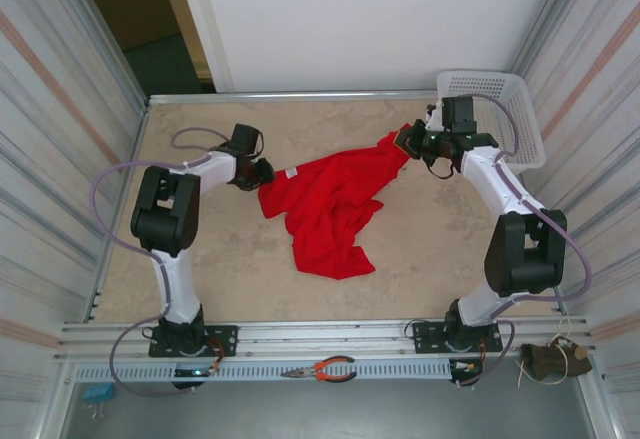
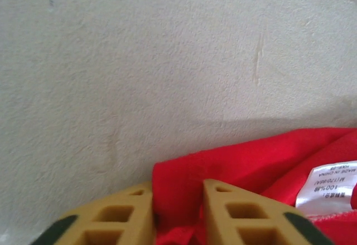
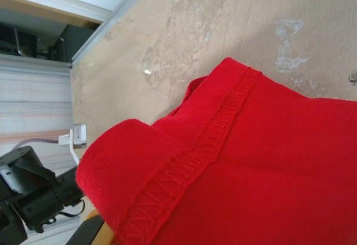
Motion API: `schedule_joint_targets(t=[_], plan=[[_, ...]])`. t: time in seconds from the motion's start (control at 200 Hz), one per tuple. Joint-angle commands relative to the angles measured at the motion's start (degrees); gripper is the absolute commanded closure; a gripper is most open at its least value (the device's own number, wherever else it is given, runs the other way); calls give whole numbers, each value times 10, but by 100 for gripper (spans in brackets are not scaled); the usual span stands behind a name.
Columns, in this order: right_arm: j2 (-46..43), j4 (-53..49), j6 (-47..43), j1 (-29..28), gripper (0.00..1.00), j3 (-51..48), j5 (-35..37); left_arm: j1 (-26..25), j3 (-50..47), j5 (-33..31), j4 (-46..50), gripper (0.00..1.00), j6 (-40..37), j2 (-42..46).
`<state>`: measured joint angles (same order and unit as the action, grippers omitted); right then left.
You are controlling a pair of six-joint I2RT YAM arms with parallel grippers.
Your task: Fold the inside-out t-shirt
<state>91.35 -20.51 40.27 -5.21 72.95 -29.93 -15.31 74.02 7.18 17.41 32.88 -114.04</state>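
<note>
Striped fabric curtains (image 1: 60, 109) close in the left and right sides of the cell, with a plain white wall at the far end. Between them lies the table (image 1: 200, 269), a pale, mottled beige top with scuffs and faint stains. The inside-out t-shirt (image 1: 330, 209) sits crumpled near the middle of it, drawn out from the left towards the far right, with a loose lobe trailing to the near side. The shirt looks about to be strung between the two arms so that it can be spread flat before any fold. The right gripper (image 1: 405, 141) is pressed together on the far-right corner of the cloth, and a stitched hem (image 3: 206, 144) drapes close across its wrist camera. The left gripper (image 1: 262, 171) meets the shirt's left edge, and its tan fingers (image 2: 234, 211) are closing on a ridge of red fabric between them. A white basket (image 1: 500, 109) stands in the far right corner. Orange-handled pliers (image 1: 325, 369) lie on the near rail. A small pale tag (image 2: 332, 186) shows just right of the left grip, which suggests the neck is there.
</note>
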Motion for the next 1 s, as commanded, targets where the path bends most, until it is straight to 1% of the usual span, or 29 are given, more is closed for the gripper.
schedule_joint_targets(t=[0.0,0.08,0.155,0.245,0.326,0.421,0.581,0.691,0.746,0.867,0.992], plan=[[-9,8,2,8,100,17,-17,5,22,30,0,100,-11,-12],[-17,-1,3,16,100,28,-28,7,34,10,18,100,-22,27],[-38,-2,12,34,100,37,-47,17,31,1,23,100,-21,97],[-61,-2,30,63,100,62,-77,39,40,9,29,100,-8,186],[-79,-4,47,87,100,97,-101,63,77,27,47,100,8,249],[-90,-10,69,112,100,161,-124,83,135,35,64,100,20,302],[-99,-15,105,135,100,257,-150,99,227,45,92,100,28,347],[-108,-28,110,138,100,303,-153,100,245,52,94,100,32,373],[-113,-30,111,138,100,311,-152,101,246,53,95,100,33,383],[-122,-32,111,137,100,296,-148,101,226,52,104,100,27,397],[-146,-17,106,128,100,212,-140,101,153,48,96,100,27,414]])
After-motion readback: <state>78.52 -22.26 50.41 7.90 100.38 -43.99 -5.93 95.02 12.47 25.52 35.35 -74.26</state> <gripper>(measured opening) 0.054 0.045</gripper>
